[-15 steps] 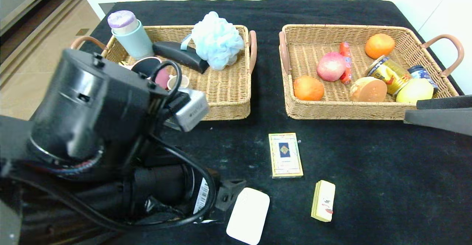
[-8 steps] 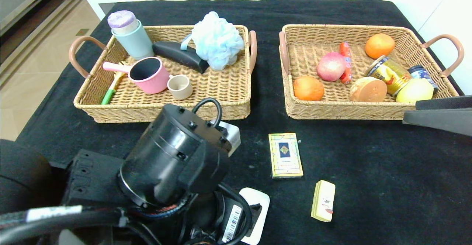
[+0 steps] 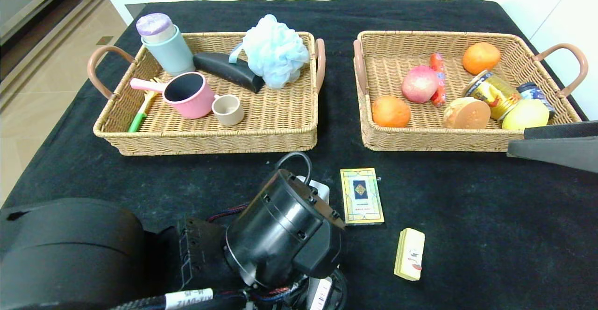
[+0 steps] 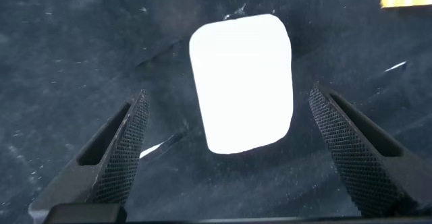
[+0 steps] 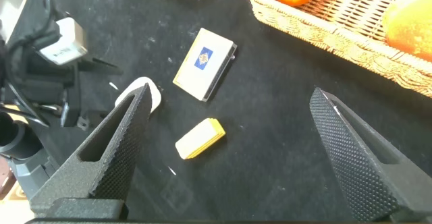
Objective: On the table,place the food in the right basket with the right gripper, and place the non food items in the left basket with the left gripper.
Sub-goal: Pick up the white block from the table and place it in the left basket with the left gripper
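Left pincer (image 4: 226, 150) has swung from the left basket (image 3: 205, 139) to the tabletop's (image 3: 467, 235) near edge, fingers spread wide either side of the white bar (image 4: 241, 82), a flat, rounded, unmarked slab lying untouched on black cloth.

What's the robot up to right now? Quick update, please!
Left gripper open, poised over white bar on the table. Right gripper open, idle by right basket. Card box, yellow block waiting. Nothing blocking.

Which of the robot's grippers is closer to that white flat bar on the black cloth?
Left. The left gripper hangs open directly over the white bar; the right gripper hovers open beside the right basket.
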Robot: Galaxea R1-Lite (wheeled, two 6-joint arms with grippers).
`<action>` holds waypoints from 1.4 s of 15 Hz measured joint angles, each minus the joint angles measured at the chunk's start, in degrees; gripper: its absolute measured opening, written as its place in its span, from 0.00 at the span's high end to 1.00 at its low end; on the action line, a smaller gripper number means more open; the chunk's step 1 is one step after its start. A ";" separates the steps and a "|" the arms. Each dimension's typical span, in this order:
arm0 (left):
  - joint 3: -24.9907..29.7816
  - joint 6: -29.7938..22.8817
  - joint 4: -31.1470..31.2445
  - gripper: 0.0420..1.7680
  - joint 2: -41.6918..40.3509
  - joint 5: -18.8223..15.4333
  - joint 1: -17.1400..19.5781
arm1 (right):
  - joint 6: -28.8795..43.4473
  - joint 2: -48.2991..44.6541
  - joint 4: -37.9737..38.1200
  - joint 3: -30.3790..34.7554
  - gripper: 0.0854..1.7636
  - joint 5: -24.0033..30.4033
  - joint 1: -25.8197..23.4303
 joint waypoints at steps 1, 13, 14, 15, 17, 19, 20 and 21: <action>-0.02 -0.04 0.05 0.03 0.51 0.07 -0.21 | 0.00 0.04 0.00 0.00 0.03 0.00 0.00; -1.77 -1.00 0.77 0.03 5.81 11.30 -3.58 | 0.00 0.22 0.00 0.06 0.03 0.00 0.00; -1.82 -0.95 0.72 0.03 6.23 12.62 -4.18 | 0.00 0.23 0.00 0.09 0.03 -0.02 0.00; -1.84 -0.95 0.72 0.03 6.56 12.97 -4.68 | 0.00 0.26 -0.02 0.09 0.03 0.00 0.00; -1.95 -1.02 0.71 0.03 7.11 13.09 -5.06 | 0.00 0.28 -0.02 0.09 0.03 0.00 0.00; -2.05 -1.08 0.61 0.03 7.47 13.14 -5.14 | 0.00 0.28 -0.02 0.09 0.03 0.01 0.00; -2.05 -1.22 0.51 0.03 7.61 13.14 -5.14 | 0.01 0.30 0.00 0.09 0.03 0.00 0.00; -2.12 -1.72 0.41 0.03 7.68 13.12 -5.18 | 0.01 0.30 -0.02 0.04 0.03 0.00 0.00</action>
